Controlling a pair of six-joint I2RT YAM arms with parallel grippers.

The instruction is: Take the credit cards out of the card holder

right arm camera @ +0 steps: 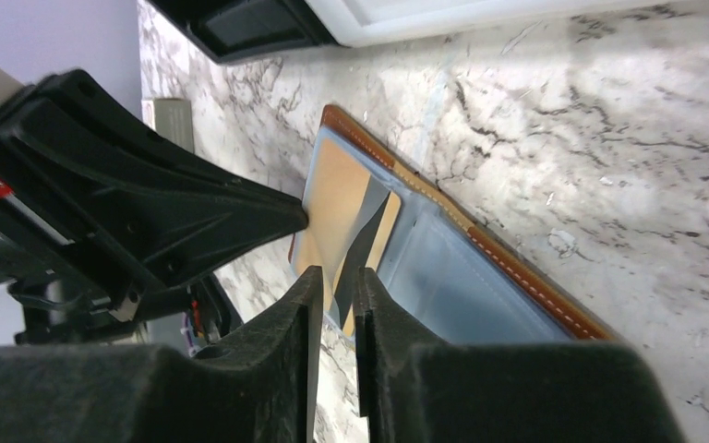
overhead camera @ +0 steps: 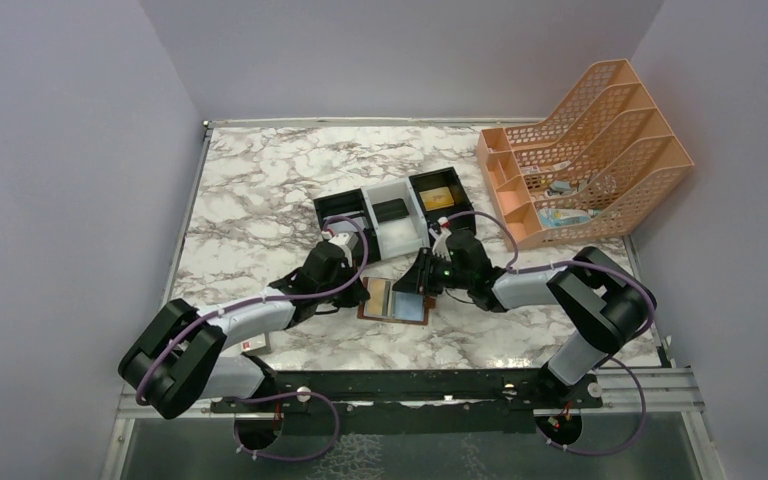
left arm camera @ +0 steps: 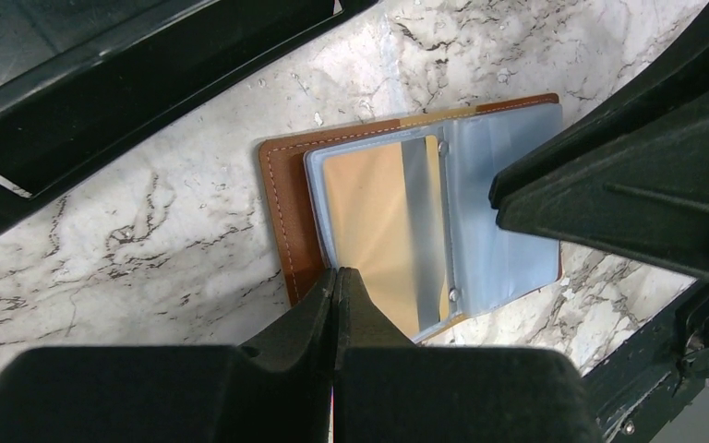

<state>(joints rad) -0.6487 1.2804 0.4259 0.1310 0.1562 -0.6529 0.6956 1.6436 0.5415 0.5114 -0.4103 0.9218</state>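
Card holder [overhead camera: 395, 300]: open on table [overhead camera: 260, 190], 6 o'clock of tray [overhead camera: 400, 238] | gold card [left arm camera: 374, 217]: still sleeved | my left claw [left arm camera: 337, 273]: shut, at holder's 9 o'clock edge | my right claw [right arm camera: 337, 272]: narrowly parted, over holder's middle.

Black joints [overhead camera: 175, 355], pale grey links [overhead camera: 252, 318], purple cables [overhead camera: 337, 420]

Robotics test cell, laboratory type. Evidence: plain lilac walls [overhead camera: 60, 150] enclose a marble-patterned counter [overhead camera: 260, 190] on three sides. The left arm [overhead camera: 250, 318] and right arm [overhead camera: 560, 285] are bolted to a metal rail [overhead camera: 410, 385] along its near edge.
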